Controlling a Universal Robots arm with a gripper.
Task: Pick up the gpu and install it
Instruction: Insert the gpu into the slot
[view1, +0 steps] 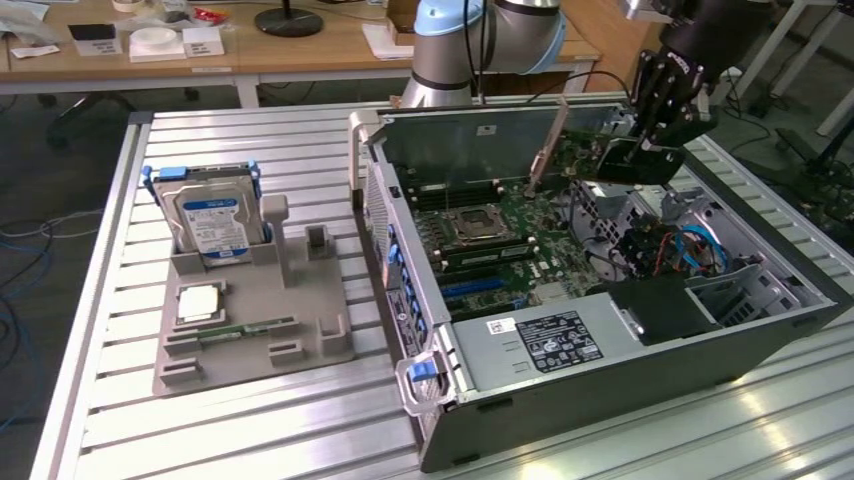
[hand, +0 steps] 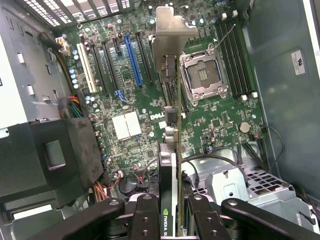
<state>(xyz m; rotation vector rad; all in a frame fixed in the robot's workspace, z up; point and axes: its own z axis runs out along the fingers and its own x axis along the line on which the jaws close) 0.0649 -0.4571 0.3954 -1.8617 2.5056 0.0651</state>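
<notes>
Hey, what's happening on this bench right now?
The robot arm's gripper is closed on the gpu, holding it edge-on above the motherboard inside the open computer case. The card is not seated in a slot yet. A hard drive stands in the grey holder beside the case.
</notes>
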